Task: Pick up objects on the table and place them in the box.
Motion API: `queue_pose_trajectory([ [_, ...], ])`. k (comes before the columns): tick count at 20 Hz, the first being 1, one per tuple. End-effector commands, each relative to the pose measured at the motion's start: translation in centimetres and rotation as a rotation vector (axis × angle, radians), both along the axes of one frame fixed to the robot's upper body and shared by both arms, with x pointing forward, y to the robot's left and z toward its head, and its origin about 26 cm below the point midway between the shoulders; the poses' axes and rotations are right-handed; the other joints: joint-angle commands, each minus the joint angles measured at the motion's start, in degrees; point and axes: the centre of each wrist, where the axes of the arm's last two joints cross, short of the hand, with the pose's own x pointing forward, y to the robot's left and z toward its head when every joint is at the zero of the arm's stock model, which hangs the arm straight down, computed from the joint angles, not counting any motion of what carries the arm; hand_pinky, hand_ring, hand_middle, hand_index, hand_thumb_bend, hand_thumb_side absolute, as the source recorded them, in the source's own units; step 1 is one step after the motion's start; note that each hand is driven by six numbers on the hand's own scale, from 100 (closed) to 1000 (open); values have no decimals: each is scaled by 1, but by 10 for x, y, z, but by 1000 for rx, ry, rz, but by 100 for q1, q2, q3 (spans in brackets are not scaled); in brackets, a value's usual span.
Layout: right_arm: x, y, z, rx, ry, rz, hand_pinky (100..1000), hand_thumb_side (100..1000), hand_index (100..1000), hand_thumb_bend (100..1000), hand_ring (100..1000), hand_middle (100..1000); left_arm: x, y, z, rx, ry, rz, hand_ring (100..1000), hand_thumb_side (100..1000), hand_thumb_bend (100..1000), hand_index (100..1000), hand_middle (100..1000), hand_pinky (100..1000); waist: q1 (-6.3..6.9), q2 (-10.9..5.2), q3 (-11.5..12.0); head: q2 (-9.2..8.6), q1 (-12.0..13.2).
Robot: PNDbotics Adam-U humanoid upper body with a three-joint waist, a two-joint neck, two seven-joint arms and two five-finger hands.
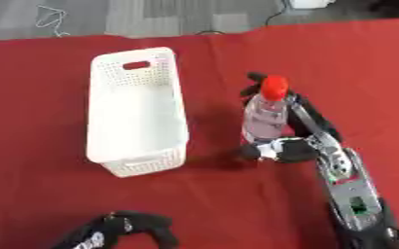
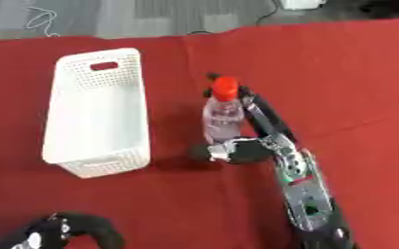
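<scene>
At the lower left corner you have your left hand (image 1: 139,226) sitting idle over the red cloth (image 1: 58,194), its dark fingers curled over with nothing in them. Further up and to the right of it stands the white basket (image 1: 137,160) (the perforated kind, with a cut-out handle in its far end wall), lying lengthwise away from you and holding nothing that shows. A strip of bare cloth separates the basket from the bottle (image 1: 264,116), which is clear plastic with a red cap and a label round its middle; it stands close to upright, leaning only slightly, and you can't tell whether its base touches the cloth. Your right hand (image 1: 290,148) is closed on that bottle, fingers reaching up its far side towards the cap and the thumb wrapped around its base, with the silver and black forearm running down to the lower right corner.
</scene>
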Motion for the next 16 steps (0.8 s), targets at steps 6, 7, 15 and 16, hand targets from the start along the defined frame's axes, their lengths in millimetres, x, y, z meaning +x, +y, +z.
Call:
queue_pose_trajectory([
  [6,-1,9,10,16,-53,-60,605,541,810,1000,471,490,0,1,7,43,-115,-81,718,833,207,928,613,710,-26,-122,45,-125,-3],
  [7,-2,8,11,40,-66,-81,466,541,674,1000,324,344,-1,1,7,42,-115,-81,718,834,206,928,613,710,-24,-121,48,-123,-8],
  [15,-3,7,9,310,-152,-175,100,541,202,1000,100,100,-1,2,6,43,-113,-74,716,848,193,927,611,709,-17,-118,34,-77,-58],
  [16,-2,7,9,320,-152,-175,100,541,196,1000,100,100,-1,2,6,43,-113,-73,715,849,192,927,611,709,-17,-119,33,-75,-64],
])
